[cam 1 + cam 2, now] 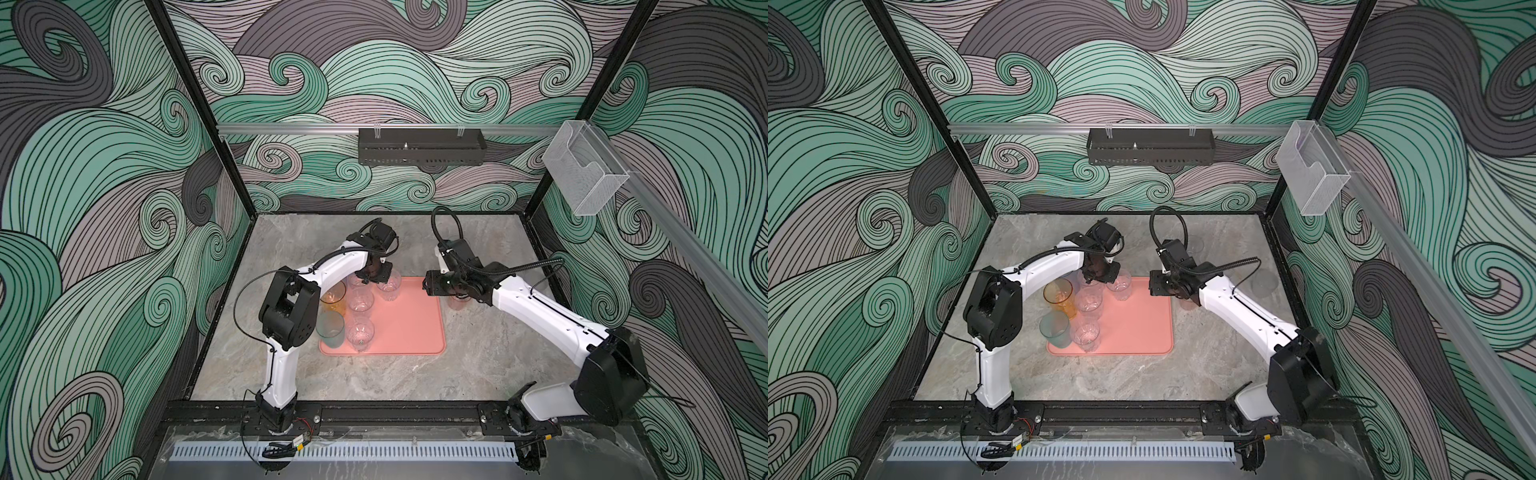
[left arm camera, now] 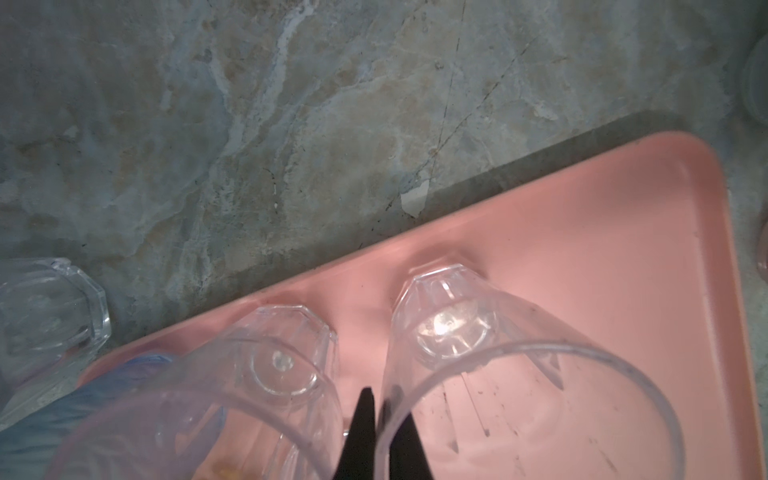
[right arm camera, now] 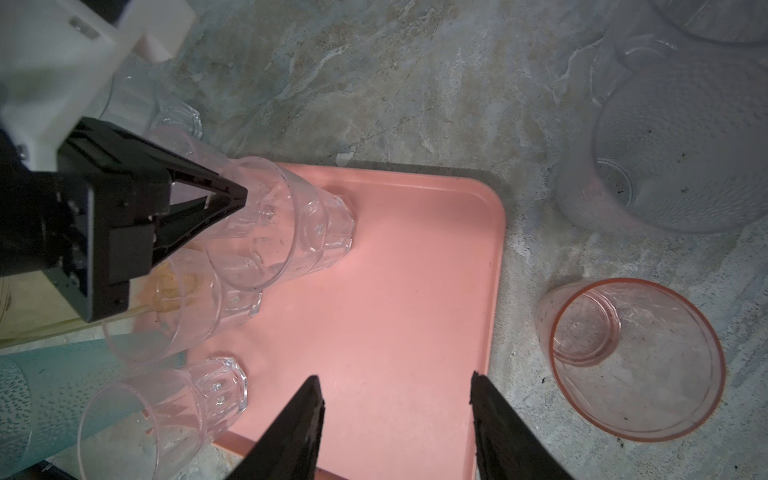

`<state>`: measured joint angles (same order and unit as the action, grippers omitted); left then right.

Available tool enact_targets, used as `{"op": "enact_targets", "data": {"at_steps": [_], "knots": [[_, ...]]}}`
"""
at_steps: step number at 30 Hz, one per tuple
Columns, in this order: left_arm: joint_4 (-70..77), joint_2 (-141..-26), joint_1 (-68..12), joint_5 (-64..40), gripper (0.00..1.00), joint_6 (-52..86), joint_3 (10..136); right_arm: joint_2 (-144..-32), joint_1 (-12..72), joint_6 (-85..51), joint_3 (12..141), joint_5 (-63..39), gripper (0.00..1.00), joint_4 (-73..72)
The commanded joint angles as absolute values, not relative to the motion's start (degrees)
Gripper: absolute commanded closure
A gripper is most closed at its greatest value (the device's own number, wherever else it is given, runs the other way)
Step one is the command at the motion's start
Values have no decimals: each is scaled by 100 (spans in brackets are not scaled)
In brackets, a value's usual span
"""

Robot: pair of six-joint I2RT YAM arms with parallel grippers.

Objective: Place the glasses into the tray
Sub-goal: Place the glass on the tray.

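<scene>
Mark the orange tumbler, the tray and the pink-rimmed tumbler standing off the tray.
orange tumbler (image 1: 1064, 304), in a top view, on its side wall.
tray (image 1: 415, 324), in a top view, on its bare floor.
pink-rimmed tumbler (image 3: 631, 365), right wrist view, on its inner wall.

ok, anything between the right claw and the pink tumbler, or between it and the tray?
Nothing visible. The right claw hangs open over the tray edge; the pink tumbler stands on bare table just beside that rim. The tray floor nearest it is free.

walls (image 1: 415, 62): teal-grey wave mural | tabletop (image 1: 374, 374): grey marble | rail (image 1: 291, 128): black box (image 1: 419, 146), clear holder (image 1: 586, 170)
</scene>
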<state>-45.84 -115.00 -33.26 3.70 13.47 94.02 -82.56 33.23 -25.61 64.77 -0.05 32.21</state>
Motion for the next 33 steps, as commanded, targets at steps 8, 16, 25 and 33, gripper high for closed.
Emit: {"op": "enact_targets", "data": {"at_steps": [8, 16, 25, 33], "knots": [[-4717, -11776, -3384, 594, 100, 1307, 9864, -8330, 3308, -2549, 6354, -27, 42, 3068], [-4922, -11604, -3402, 442, 79, 1229, 10260, -8373, 3311, -2539, 6361, -59, 42, 3016], [-5016, -10616, -3419, 504, 68, 1162, 10461, -8631, 3335, -2476, 6598, -286, 42, 3157], [-3239, -8680, -3172, 1869, 41, 228, 8431, -9048, 3571, -2356, 7220, -432, 41, 3297]]}}
